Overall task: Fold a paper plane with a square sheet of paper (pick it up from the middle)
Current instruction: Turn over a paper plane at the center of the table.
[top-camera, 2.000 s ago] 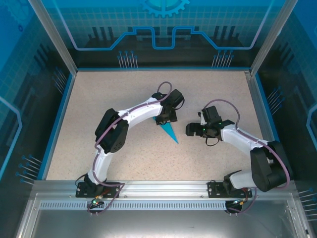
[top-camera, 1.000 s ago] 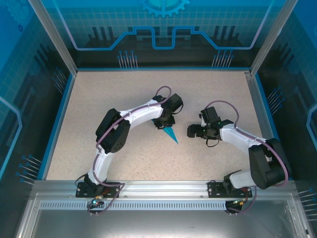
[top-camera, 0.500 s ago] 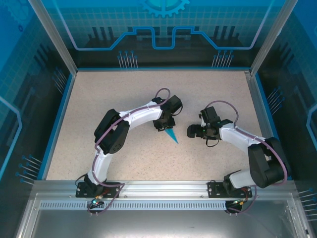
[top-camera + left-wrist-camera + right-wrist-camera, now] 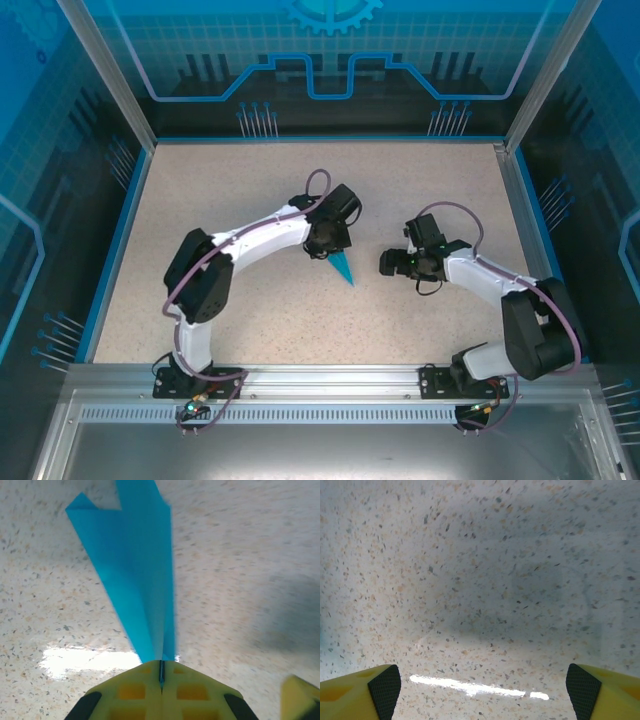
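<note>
Speckled tabletop (image 4: 250, 190), paper plane (image 4: 135, 580) pinched in left tool (image 4: 161, 674)

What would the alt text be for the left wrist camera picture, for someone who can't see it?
A narrow, folded blue paper plane is pinched at one end between the shut yellow fingers of the left end effector, stretching away up the picture over a speckled beige table.

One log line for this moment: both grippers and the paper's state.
left gripper: shut on paper plane | right gripper: open, empty, over table | shape: narrow folded dart
</note>
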Motion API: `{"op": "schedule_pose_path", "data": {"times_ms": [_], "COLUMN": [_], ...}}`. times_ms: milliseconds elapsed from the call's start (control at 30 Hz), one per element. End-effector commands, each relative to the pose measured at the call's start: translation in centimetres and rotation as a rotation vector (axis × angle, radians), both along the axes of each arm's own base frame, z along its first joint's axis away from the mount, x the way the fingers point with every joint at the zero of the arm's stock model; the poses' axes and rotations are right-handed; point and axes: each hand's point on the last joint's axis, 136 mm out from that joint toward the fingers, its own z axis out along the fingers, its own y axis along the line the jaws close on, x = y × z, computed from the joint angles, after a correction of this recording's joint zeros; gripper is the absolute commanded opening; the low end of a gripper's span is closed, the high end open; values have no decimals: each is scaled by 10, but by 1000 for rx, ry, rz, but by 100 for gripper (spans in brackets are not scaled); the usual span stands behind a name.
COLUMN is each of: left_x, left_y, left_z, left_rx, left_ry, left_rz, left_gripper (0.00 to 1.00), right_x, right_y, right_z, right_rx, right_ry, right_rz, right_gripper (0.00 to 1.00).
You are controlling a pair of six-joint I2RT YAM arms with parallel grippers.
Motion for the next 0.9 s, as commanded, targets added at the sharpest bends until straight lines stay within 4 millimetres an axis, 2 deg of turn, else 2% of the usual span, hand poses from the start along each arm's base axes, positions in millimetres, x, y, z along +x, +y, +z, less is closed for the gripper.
{"op": "schedule_pose_path", "data": {"times_ms": [0,200,300,433,600,700,867], "left_x": [9,16,17,17,20,20,19], "left_y": [-10,-22,-33,-49,-64,-70,-72], "left_z": [34,56,57,43,21,6,-20], "left_rx": [-122,-327,-401,-490,-539,-563,-578], "left_ry": [-105,-166,-185,-184,-157,-130,-88], "left_rz": [-93,-179,-229,-285,-332,-339,-321], "left_gripper": [0,0,0,0,0,0,0], "right_x": [2,4,5,6,4,5,9], "right_y": [-10,-14,-12,-7,14,27,49], "right_z": [12,32,45,63,86,91,85], "right_rx": [70,193,223,252,375,419,455], "right_ry": [-27,-74,-98,-128,-179,-173,-136], "right_rz": [-89,-134,-128,-95,-13,15,51], "right_gripper": [89,89,89,88,83,76,59]}}
